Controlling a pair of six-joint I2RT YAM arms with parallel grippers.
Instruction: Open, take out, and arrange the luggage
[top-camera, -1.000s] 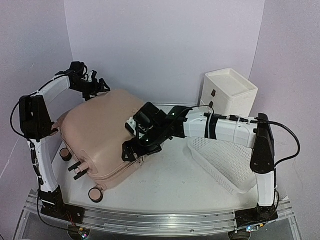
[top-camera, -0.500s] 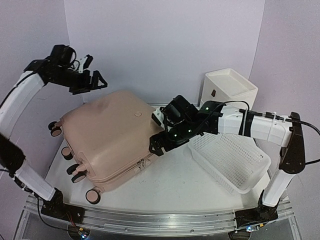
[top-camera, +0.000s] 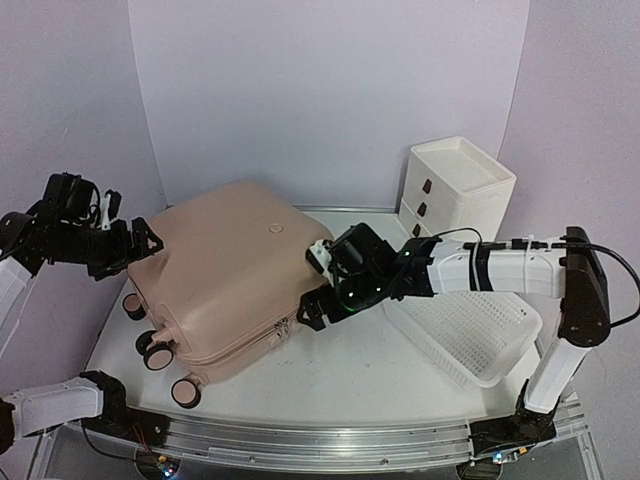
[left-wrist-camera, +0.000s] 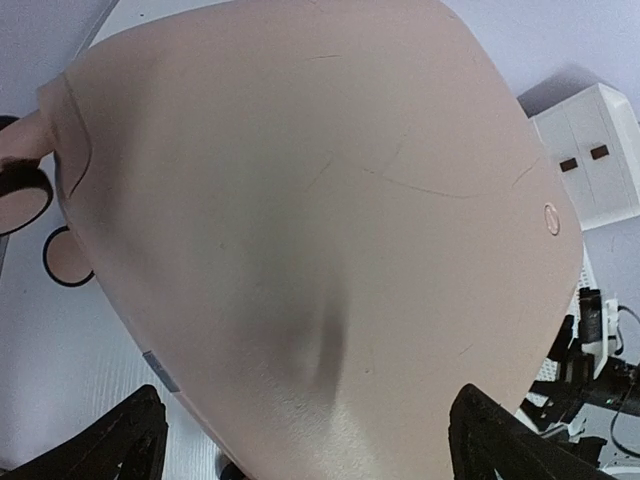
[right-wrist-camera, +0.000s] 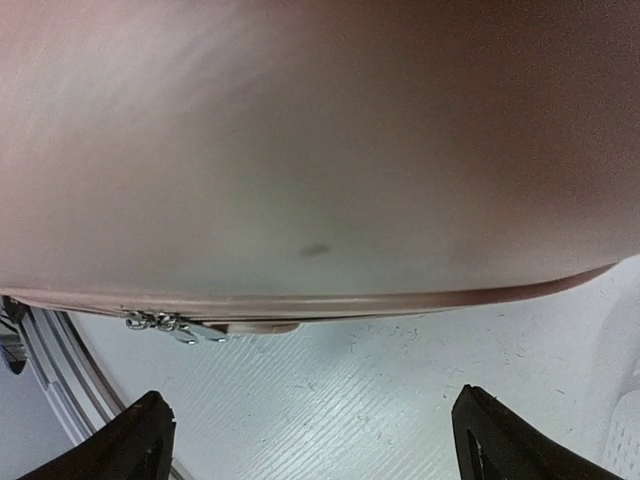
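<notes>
On the counter (top-camera: 340, 365), left of middle, the luggage (top-camera: 225, 275) lies shut: bulky, rigid, slick-shelled, likely too wide to pinch. Left fingers (left-wrist-camera: 120, 445) and right fingers (right-wrist-camera: 135, 435) spread empty; zipper pulls (right-wrist-camera: 165, 323) offer purchase.

A white ribbed worktop (top-camera: 350, 375) carries three things. The pale-pink luggage (top-camera: 225, 275) lies shut on its broad side across the left half, its caster wheels (top-camera: 155, 352) facing the near-left edge. On the right a white perforated basket (top-camera: 460, 335) lies apart from the luggage. Behind the basket, in the far right corner, stands a white drawer unit (top-camera: 455, 185) with brown handles.
</notes>
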